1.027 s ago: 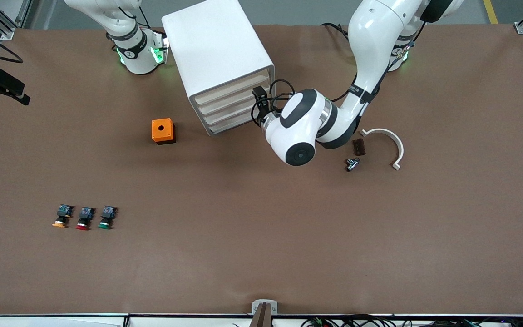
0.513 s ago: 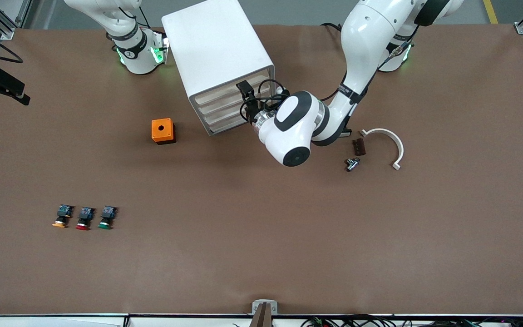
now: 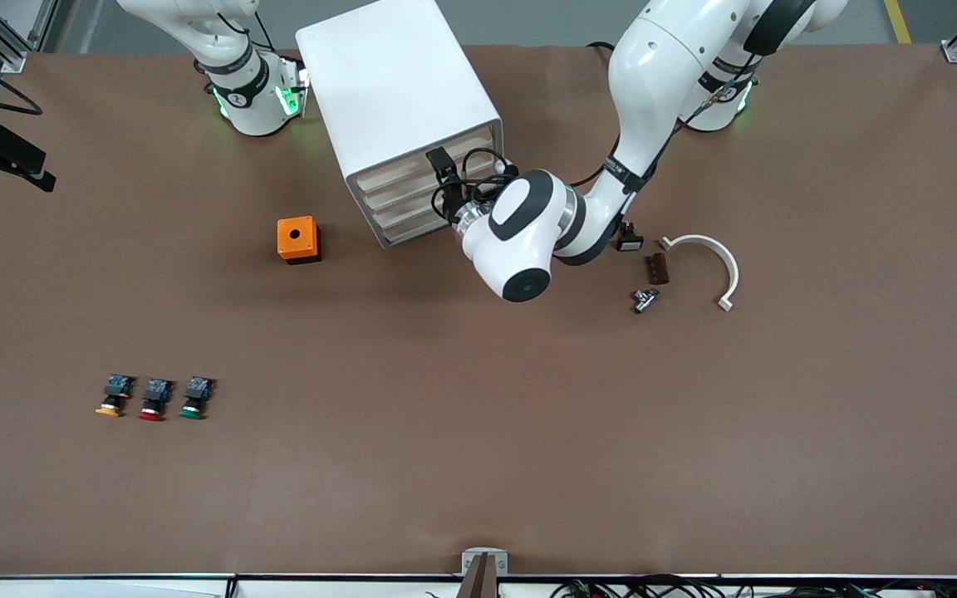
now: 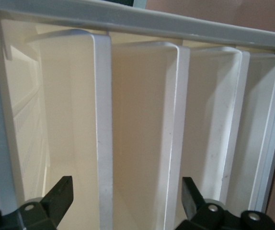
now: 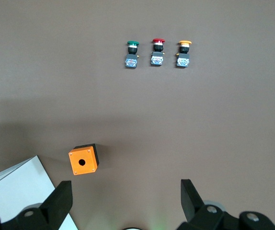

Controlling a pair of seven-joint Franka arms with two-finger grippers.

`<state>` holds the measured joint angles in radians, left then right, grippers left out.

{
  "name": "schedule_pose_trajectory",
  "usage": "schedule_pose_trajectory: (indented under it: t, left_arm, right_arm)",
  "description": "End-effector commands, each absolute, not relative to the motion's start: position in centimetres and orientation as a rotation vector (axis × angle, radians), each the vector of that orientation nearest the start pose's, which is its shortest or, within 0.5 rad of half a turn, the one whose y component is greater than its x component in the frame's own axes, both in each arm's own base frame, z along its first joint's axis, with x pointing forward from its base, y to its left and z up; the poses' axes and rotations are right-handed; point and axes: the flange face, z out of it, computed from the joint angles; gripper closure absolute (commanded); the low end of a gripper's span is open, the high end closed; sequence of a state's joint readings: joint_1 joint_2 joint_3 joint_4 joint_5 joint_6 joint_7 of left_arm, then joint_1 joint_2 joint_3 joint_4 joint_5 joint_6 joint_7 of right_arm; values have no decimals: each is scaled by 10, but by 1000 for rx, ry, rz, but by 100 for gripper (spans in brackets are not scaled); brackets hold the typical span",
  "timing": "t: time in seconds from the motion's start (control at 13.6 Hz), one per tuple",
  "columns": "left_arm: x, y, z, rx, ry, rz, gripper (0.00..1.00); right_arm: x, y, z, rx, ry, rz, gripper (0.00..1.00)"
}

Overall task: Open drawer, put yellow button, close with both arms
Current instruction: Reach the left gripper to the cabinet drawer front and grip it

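The white cabinet (image 3: 399, 91) stands near the robots' bases, its four drawers pushed in. My left gripper (image 3: 443, 176) is open and empty at the drawer fronts. In the left wrist view my left gripper (image 4: 125, 201) has a finger on each side of the front lips of the top drawer (image 4: 104, 120) and the one below. The yellow button (image 3: 110, 406) lies near the front camera toward the right arm's end, also in the right wrist view (image 5: 184, 45). My right gripper (image 5: 125, 206) is open and empty, high over the table, and waits.
A red button (image 3: 150, 411) and a green button (image 3: 193, 409) lie beside the yellow one. An orange cube with a hole (image 3: 298, 239) sits beside the cabinet. A white curved piece (image 3: 707, 257), a brown piece (image 3: 655, 267) and a metal part (image 3: 643, 299) lie toward the left arm's end.
My left arm has swung toward the right arm's end, carrying its open gripper along the cabinet front up to the top drawers. The right arm has not moved.
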<state>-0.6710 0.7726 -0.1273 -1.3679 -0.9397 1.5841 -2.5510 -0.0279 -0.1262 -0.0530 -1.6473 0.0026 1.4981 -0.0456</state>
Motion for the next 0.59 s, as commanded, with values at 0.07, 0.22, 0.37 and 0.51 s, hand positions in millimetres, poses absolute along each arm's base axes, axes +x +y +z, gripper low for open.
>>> schedule_pose_trajectory:
  t: [0.07, 0.22, 0.37, 0.51]
  left_arm:
    - [437, -548, 277, -1136, -1948, 1218, 2]
    - [436, -548, 277, -1143, -1944, 1221, 6]
    - [438, -547, 280, -1162, -1941, 1233, 27]
    - [435, -550, 282, -1172, -1934, 1237, 45]
  right_arm:
    - [500, -44, 650, -3120, 70, 37, 0]
    - [499, -45, 650, -3120, 72, 37, 0]
    - [500, -44, 650, -3120, 70, 37, 0]
    - [499, -45, 650, -3120, 72, 37, 0]
